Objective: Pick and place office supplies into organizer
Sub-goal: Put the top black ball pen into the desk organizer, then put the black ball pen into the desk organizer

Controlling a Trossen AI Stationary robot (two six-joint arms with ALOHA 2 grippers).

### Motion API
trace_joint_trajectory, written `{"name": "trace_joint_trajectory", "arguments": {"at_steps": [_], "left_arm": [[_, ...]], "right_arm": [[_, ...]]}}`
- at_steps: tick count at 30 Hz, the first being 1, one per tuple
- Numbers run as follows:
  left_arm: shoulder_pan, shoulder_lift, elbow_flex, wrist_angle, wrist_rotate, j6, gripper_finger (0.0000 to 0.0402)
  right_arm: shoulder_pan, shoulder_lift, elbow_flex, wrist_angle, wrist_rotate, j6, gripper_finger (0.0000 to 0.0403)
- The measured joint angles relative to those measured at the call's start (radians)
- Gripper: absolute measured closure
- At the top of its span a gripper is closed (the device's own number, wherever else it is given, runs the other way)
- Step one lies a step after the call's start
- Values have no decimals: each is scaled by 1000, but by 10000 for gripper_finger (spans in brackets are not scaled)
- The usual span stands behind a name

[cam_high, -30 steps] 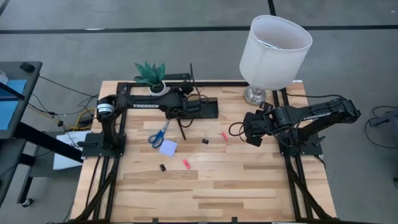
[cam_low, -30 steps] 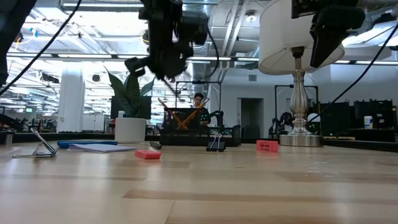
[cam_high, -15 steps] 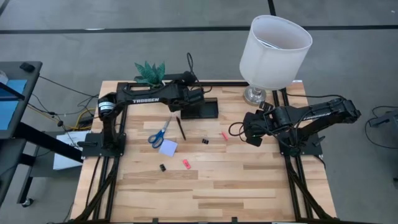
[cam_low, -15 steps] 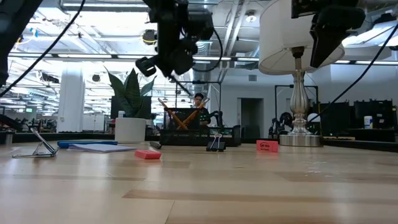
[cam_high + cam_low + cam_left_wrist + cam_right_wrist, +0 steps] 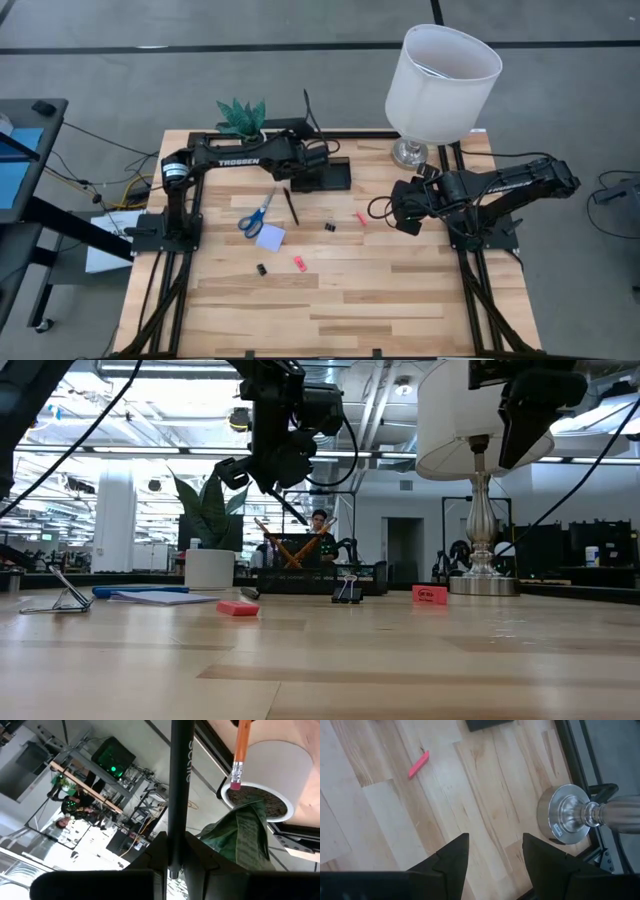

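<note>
My left gripper (image 5: 315,150) is up at the far side of the table, above the black organizer (image 5: 325,178), shut on a black pen (image 5: 176,780). Two orange pens (image 5: 291,550) stand crossed in the organizer's cup, and one eraser end (image 5: 235,782) shows close by in the left wrist view. On the table lie the blue-handled scissors (image 5: 256,215), the lavender note pad (image 5: 270,237), another thin black pen (image 5: 290,205), two black clips (image 5: 329,227) and two pink-red pieces (image 5: 360,218). My right gripper (image 5: 490,852) hovers open near the lamp base. My left gripper pinches the black pen's shaft (image 5: 174,845) between its two fingers. The pen lies along the fingers and runs on well past their tips. It is lifted clear of the table and shows slanted below the gripper (image 5: 290,508) in the low view.
A white pot with a green plant (image 5: 242,122) stands at the far edge, left of the organizer. A lamp with a white shade (image 5: 440,70) and a silver base (image 5: 565,820) stands at the far right corner. The near half of the wooden table (image 5: 350,310) holds only a clip and a pink piece.
My left gripper has carried the pen only a little way, still above the organizer, at about the same height. My right arm has kept still.
</note>
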Motion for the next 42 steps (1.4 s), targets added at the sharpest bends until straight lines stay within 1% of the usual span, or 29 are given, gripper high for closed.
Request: {"name": "trace_joint_trajectory", "arguments": {"at_steps": [6, 11, 13, 19, 26, 31, 33, 35, 36, 38, 42], "left_arm": [[-1, 0, 0, -2, 0, -3, 382], [0, 0, 0, -26, 1, -4, 351], [0, 0, 0, -26, 1, -4, 344], [0, 0, 0, -23, 1, -13, 339], [0, 0, 0, -23, -2, -58, 337], [-3, -6, 0, -29, -73, -136, 336], [-8, -23, 0, -58, -101, -186, 336], [-14, -48, 0, -114, -103, -245, 336], [-19, -64, 0, -139, -90, -280, 336], [-30, -104, 0, -183, -23, -360, 336], [-58, -205, 0, -225, 194, -531, 335]], "right_arm": [[0, 0, 0, 0, 0, 0, 226], [0, 0, 0, 0, 0, 0, 226], [0, 0, 0, 0, 0, 0, 226], [0, 0, 0, 0, 0, 0, 226], [0, 0, 0, 0, 0, 0, 226], [0, 0, 0, 1, 0, 0, 226], [0, 0, 0, 2, 0, 6, 226], [0, 0, 0, 4, 0, 18, 226], [0, 0, 0, 4, 0, 19, 226], [0, 0, 0, 9, 0, 20, 226], [0, 0, 0, 49, 0, 40, 226]]}}
